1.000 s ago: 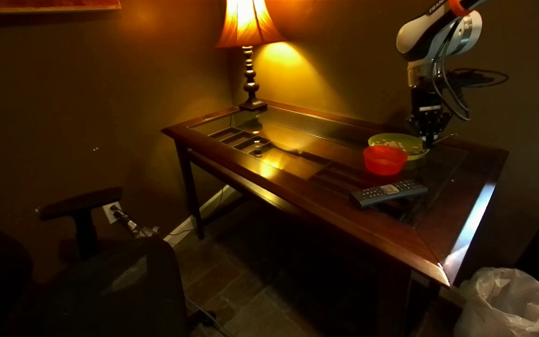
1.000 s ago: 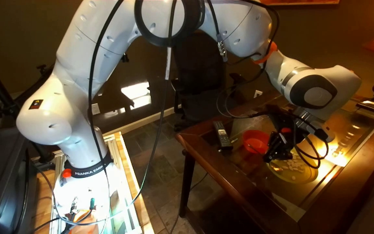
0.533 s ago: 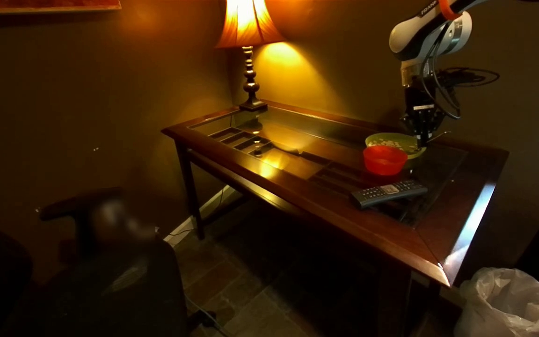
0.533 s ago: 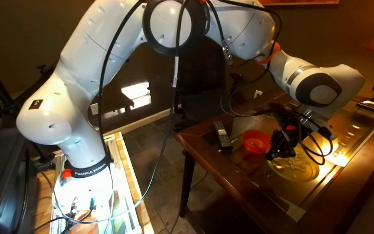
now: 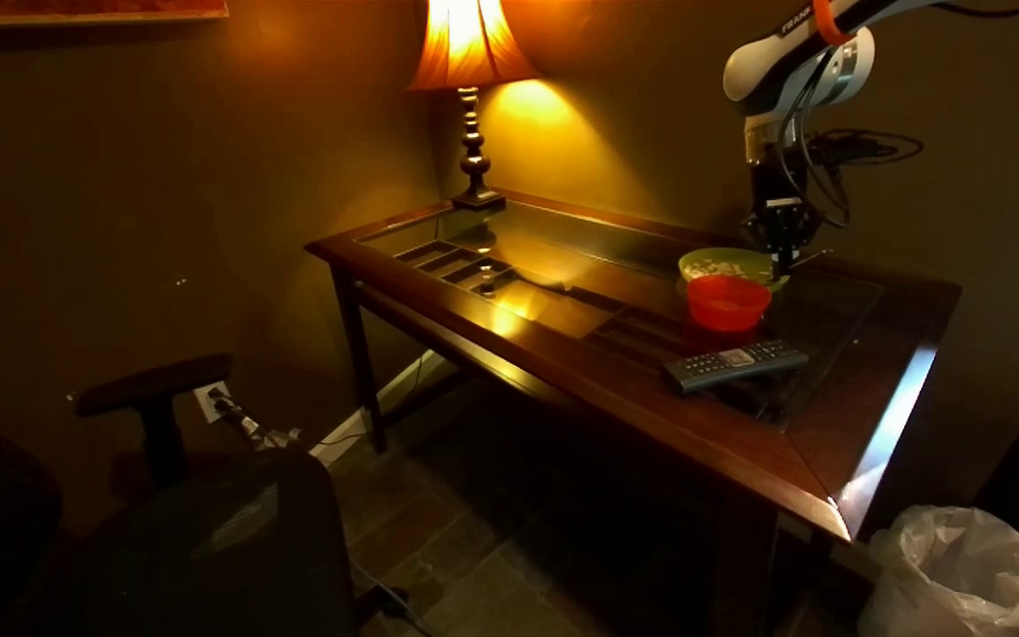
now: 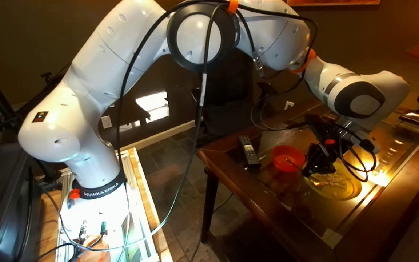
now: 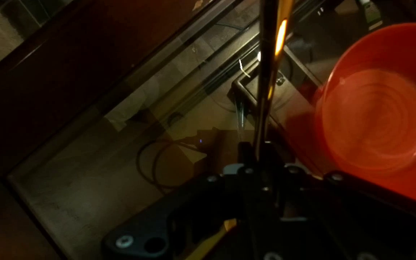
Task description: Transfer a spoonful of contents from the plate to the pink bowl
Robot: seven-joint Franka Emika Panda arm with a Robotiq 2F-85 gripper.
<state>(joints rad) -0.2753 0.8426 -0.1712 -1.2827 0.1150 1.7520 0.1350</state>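
Note:
The yellow-green plate (image 5: 693, 263) holds several pale pieces (image 6: 332, 179) in both exterior views; its rim (image 6: 355, 191) lies under my gripper. The red-pink bowl (image 5: 729, 305) stands right beside the plate, looks empty in the wrist view (image 7: 377, 119) and also shows in an exterior view (image 6: 286, 157). My gripper (image 5: 779, 268) is shut on a metal spoon, low at the plate's edge (image 6: 307, 171). The spoon's handle (image 7: 271, 61) sticks out of the jaws, slanting up in an exterior view (image 5: 815, 258). The spoon's head is not clearly visible.
A dark remote (image 5: 737, 364) lies near the bowl, also in an exterior view (image 6: 249, 151). A lit lamp (image 5: 474, 159) stands at the table's far corner. The glass-topped table has a wooden border (image 5: 616, 402). A wall stands behind it.
My gripper has moved left in an exterior view, with the spoon still held. The plate has slid along with it, now partly behind the bowl there. The bowl and remote have not moved.

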